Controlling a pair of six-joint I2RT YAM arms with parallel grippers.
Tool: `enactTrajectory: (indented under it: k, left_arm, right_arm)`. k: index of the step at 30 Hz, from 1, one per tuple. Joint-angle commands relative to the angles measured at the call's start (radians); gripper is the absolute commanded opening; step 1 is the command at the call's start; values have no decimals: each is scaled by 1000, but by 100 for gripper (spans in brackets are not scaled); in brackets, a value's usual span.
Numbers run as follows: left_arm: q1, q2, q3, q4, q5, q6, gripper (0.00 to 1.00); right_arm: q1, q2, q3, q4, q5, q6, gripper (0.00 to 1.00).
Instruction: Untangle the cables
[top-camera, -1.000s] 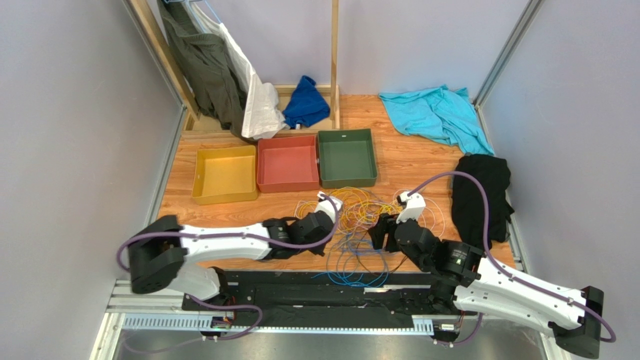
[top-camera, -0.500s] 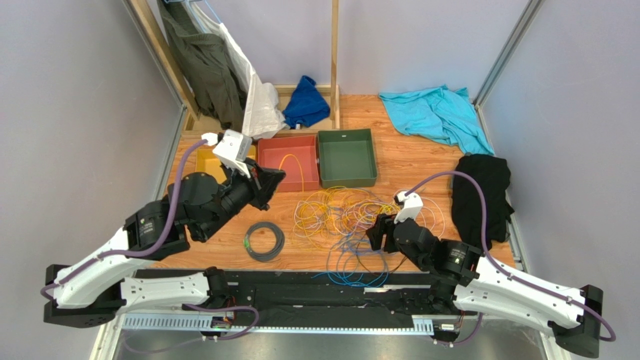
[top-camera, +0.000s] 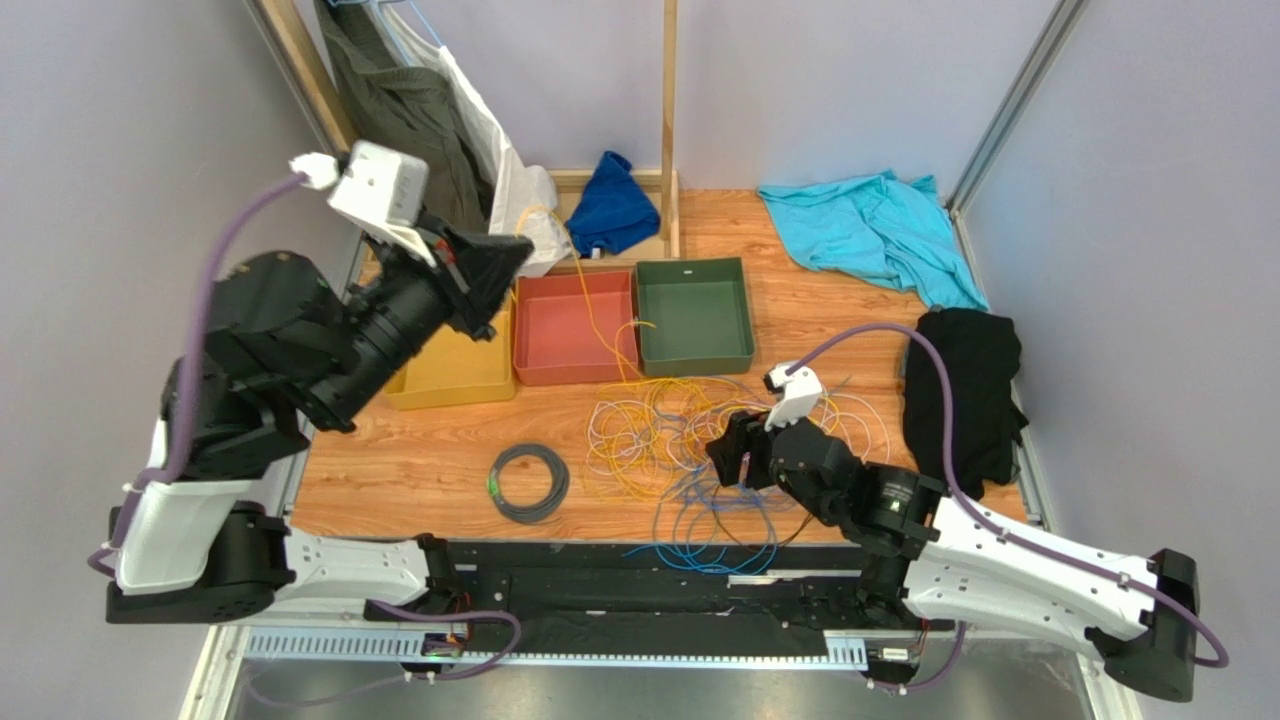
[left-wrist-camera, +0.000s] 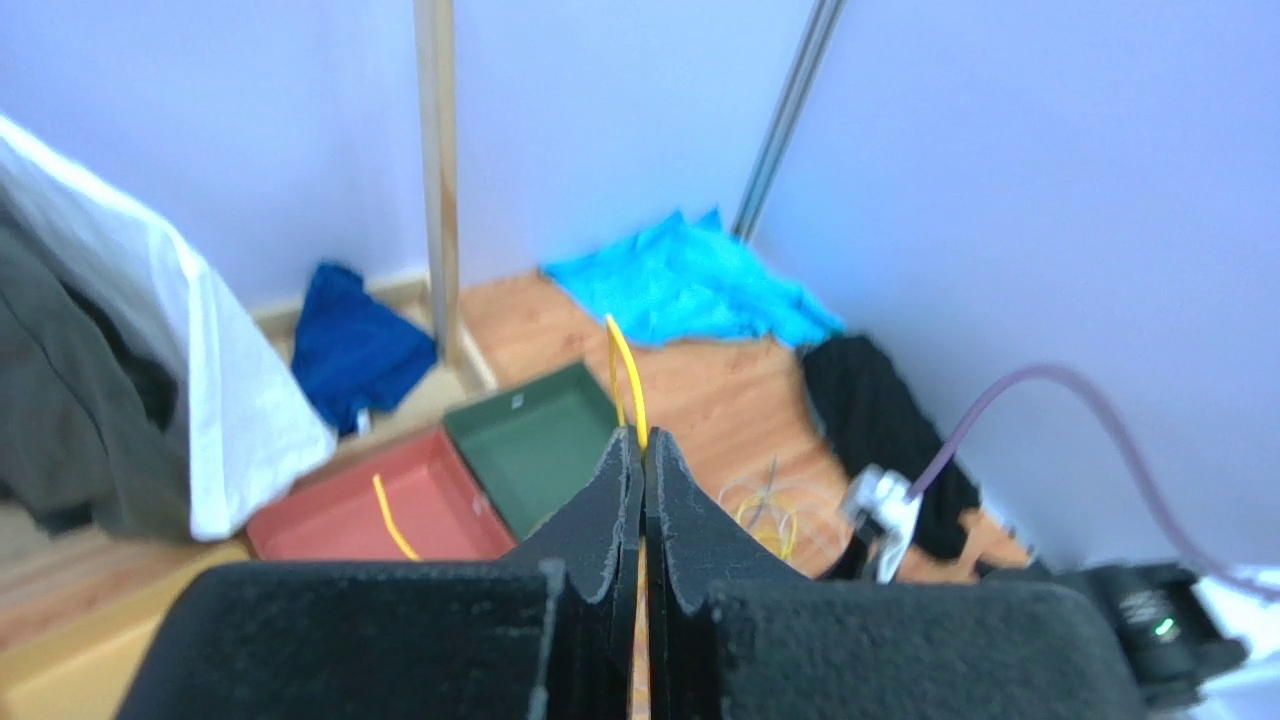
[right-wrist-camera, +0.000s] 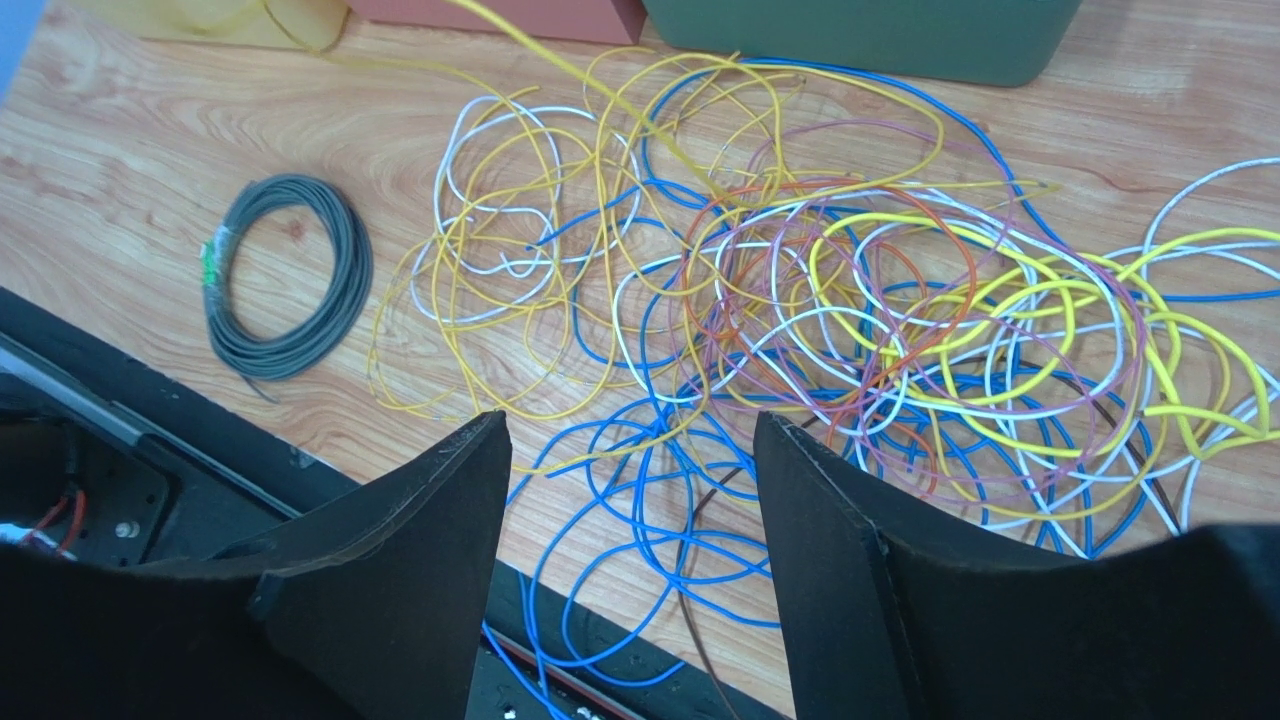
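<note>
Pale lilac walls (top-camera: 120, 180) close in a table of warm wood-grain boards (top-camera: 421, 450), with a slim wooden post rising at the back. Two white and black arms trail thick purple hoses. The left one rears high beside the red tray (top-camera: 574, 323), and the right one reaches low across the boards on that tray's near side.

Soft things lie around the tray:
- An olive garment (top-camera: 406, 135) and a crinkled white bag (top-camera: 519, 203) hang behind it to the left.
- A bunched blue cloth (top-camera: 613, 203) sits just behind it.
- A rumpled turquoise cloth (top-camera: 872, 233) is spread well off to its right rear.
- A limp black cloth (top-camera: 969, 383) lies further right.

The red tray is a square, matte, straight-walled bin, touching a yellow tray (top-camera: 451, 368) on its left and a dark green tray (top-camera: 691, 315) on its right.

The cables (right-wrist-camera: 842, 285) lie on the wood in front of the red tray as a loose heap of thin glossy loops in yellow, blue, white-grey and orange, crossing over each other many times. Apart from the heap, nearer and to the left of the tray, a small dark coil (right-wrist-camera: 286, 278) with a green tag lies flat in a neat ring.

One yellow cable (left-wrist-camera: 631, 393) climbs out of the heap and over the red tray. The left gripper (left-wrist-camera: 643, 450) has its flat black fingers pressed together on this strand, above the tray's left side. The right gripper (right-wrist-camera: 631, 428) hovers over the near edge of the heap with its wedge-shaped fingers spread apart and nothing between them
</note>
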Motion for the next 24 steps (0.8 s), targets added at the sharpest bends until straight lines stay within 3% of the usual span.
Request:
enactTrajectory:
  k: [1,6,11,16,20,24]
  left_arm:
    - [-5,82,227,-46,8,117,0]
    - [-5,124,384,-43,15,169,0]
    - [-5,127,340,-46,22,157,0]
    - [-5,113,291,-55,18,137,0]
    - [-5,113,263,-53,-10,131,0]
    - [-5,135,200,-3,-131,168,0]
  right_arm:
    - [3,69,54,70,-9,-35,65]
    - [4,54,40,120,-11,-46,65]
    - [4,53,50,172,-12,-110,68]
    - [4,173,83,172,-32,-155,69]
    - [6,279,109,140,-15,-97,66]
    - [40,181,36,197,-31,-48,65]
